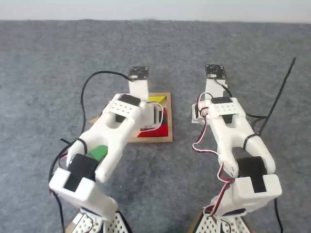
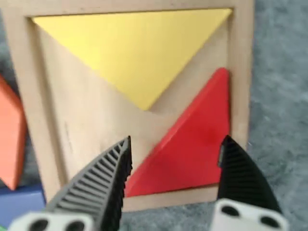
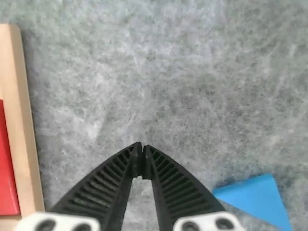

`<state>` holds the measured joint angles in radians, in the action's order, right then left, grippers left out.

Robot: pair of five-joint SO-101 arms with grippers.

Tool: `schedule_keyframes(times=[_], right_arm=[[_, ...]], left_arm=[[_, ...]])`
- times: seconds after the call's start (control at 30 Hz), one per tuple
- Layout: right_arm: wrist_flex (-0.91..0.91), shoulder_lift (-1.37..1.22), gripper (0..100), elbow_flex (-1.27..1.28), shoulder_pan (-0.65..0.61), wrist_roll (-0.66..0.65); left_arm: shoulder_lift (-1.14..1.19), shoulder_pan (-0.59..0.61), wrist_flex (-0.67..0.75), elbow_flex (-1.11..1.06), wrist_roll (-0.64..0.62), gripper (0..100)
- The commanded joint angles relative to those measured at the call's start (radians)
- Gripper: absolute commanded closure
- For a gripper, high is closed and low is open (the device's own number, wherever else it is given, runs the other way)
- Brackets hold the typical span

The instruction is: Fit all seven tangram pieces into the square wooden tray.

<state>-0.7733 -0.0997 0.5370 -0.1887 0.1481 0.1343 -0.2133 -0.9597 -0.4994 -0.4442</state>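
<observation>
A grey, felt-like worktop carries a square wooden tray, which lies flat on it. Just outside one side of the tray an orange piece lies on the grey surface, with a blue piece close by it. A green piece lies apart from the tray on its near side, and a blue triangle lies well apart from the right-hand rim.

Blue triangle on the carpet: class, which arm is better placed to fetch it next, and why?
Right, most likely. The right gripper, jaws shut, hangs over the carpet close to the blue triangle. The left gripper, jaws open, is over the wooden tray, above the red triangle.
</observation>
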Motion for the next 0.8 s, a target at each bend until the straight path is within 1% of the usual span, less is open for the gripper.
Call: schedule_keyframes(times=[0.0,0.1,0.23,0.4,0.47,0.77], right_arm=[[-0.012,0.008,99.1,-0.032,-0.021,-0.012],[-0.01,0.008,99.1,-0.032,-0.021,-0.012],[-0.001,0.008,99.1,-0.032,-0.022,-0.011],[-0.002,0.008,99.1,-0.034,-0.079,-0.011],[-0.004,0.008,99.1,-0.034,-0.097,-0.012],[-0.007,0.008,99.1,-0.035,-0.097,-0.012]], left_arm=[[-0.023,0.028,0.005,0.022,-0.012,73],[0.012,0.028,0.0,0.051,-0.011,73],[0.068,0.032,-0.072,0.119,-0.011,73],[0.121,0.028,-0.127,0.179,-0.009,73],[0.124,0.026,-0.133,0.185,-0.009,73],[0.124,0.021,-0.15,0.189,-0.015,72]])
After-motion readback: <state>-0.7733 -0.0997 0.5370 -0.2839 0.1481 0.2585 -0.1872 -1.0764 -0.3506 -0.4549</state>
